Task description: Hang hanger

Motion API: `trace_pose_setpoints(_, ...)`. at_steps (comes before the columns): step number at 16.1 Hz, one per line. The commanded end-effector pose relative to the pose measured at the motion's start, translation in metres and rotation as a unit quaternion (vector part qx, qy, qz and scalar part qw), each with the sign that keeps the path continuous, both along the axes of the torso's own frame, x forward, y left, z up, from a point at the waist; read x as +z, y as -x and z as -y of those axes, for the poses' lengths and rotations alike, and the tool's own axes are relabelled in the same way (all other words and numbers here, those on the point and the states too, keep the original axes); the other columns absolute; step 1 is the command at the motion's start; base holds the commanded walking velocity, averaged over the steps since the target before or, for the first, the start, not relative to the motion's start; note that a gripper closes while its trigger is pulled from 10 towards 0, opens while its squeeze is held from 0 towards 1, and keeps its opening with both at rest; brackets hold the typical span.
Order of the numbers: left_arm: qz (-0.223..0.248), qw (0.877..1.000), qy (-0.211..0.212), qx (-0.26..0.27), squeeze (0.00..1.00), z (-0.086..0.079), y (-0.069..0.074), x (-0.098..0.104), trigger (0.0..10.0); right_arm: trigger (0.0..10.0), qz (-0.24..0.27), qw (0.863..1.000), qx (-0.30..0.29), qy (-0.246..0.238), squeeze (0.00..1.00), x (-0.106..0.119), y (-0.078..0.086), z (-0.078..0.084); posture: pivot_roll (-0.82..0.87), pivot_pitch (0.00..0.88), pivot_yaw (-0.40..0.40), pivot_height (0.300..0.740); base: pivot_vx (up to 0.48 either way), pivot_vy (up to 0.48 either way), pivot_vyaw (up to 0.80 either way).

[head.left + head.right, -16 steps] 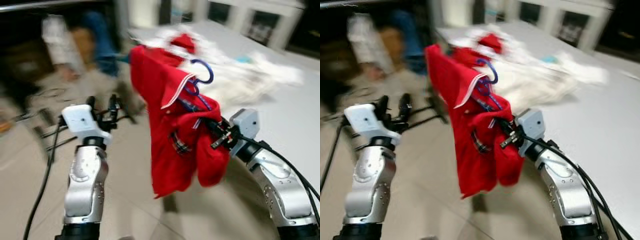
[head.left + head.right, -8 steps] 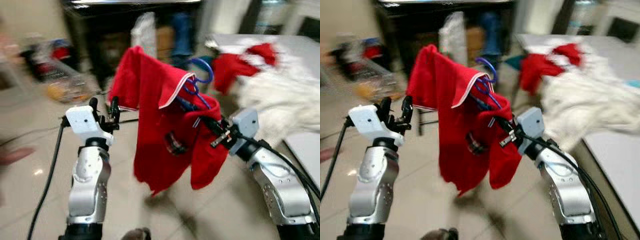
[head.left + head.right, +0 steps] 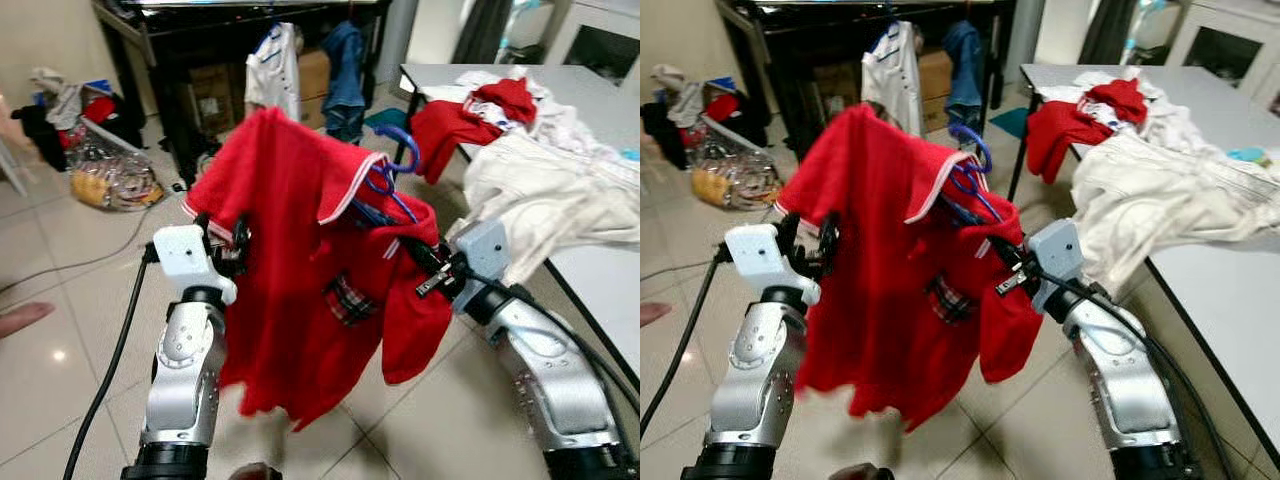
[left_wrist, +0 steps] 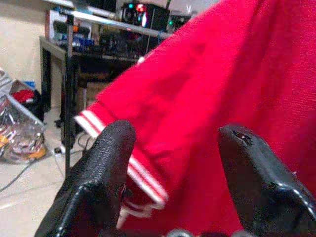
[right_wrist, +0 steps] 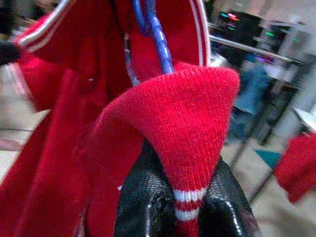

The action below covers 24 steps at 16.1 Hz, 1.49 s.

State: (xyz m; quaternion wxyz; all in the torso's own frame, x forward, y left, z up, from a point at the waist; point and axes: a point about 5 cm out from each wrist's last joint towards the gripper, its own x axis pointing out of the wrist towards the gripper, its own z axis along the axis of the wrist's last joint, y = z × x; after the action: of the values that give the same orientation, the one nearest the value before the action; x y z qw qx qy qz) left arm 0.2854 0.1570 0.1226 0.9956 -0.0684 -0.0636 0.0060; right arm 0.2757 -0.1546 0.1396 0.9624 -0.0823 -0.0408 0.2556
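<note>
right gripper (image 3: 425,265): clamped on red polo shirt (image 3: 300,270) with blue hanger (image 3: 392,170), held up mid-air | left gripper (image 4: 173,173): fingers apart, sleeve between | clothes rack (image 3: 170,30) beyond

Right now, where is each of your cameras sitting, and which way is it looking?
Left eye view: on the head, looking down past both silver arms at the red polo shirt on its blue plastic hanger.
Right eye view: beside it; same scene, with the white table.
Left wrist view: along the open left gripper at a shirt sleeve.
Right wrist view: along the right gripper pinching red cloth.
All share the shirt.
</note>
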Motion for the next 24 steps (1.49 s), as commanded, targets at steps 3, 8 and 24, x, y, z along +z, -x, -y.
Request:
trace_pose_setpoints(3, -0.018, 1.000, -0.014, 0.005, 0.00, -0.004, 0.002, -0.017, 10.0, 10.0, -0.002, 0.996, -0.084, 0.015, 0.00, -0.023, 0.002, 0.010, -0.04, 0.000, -0.015, 0.740, 0.000, 0.000, 0.00)
trace_pose_setpoints(8, -0.018, 1.000, -0.014, 0.005, 0.00, -0.004, 0.002, -0.017, 10.0, 10.0, -0.002, 0.996, -0.084, 0.015, 0.00, -0.023, 0.002, 0.010, -0.04, 0.000, -0.015, 0.740, 0.000, 0.000, 0.00)
trace_pose_setpoints(24, -0.125, 0.991, -0.055, 0.010, 0.00, -0.015, 0.017, -0.085, 10.0, 10.0, -0.087, 0.993, -0.072, 0.040, 0.00, -0.098, 0.030, -0.001, -0.02, 0.000, -0.027, 0.740, 0.000, 0.000, 0.00)
